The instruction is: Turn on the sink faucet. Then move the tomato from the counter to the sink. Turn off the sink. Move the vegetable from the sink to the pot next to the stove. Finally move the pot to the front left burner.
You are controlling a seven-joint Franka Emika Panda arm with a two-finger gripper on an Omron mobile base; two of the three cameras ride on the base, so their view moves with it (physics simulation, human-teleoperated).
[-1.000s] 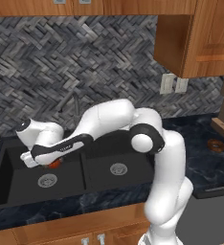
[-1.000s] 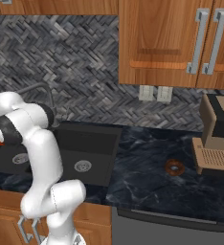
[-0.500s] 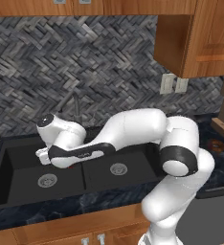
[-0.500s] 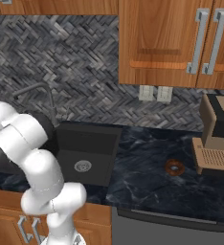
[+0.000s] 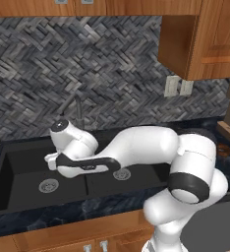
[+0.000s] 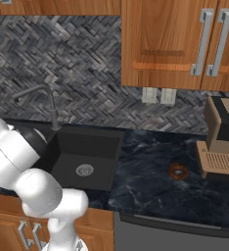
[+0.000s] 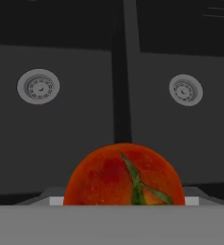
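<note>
The red tomato [image 7: 124,179] with its green stem sits at the bottom of the hand view, close to the camera, and hides the fingertips. My gripper [image 5: 50,161] is shut on it and hangs above the black double sink [image 5: 18,170]. In the hand view the tomato is over the divider [image 7: 126,72] between the two basins. The thin grey faucet [image 6: 50,103] rises behind the sink against the backsplash; whether water runs I cannot tell. The pot is out of view, and only the edge of the stove shows at the far left.
Each basin has a round metal drain [image 7: 38,87] [image 7: 185,90]. A coffee machine [image 6: 224,142] stands at the right end of the dark counter, with a small brown round object [image 6: 178,171] in front of it. Wooden cabinets hang overhead.
The arm has swung right over the sink, carrying the tomato from above the left basin's far side toward the divider between the basins.
</note>
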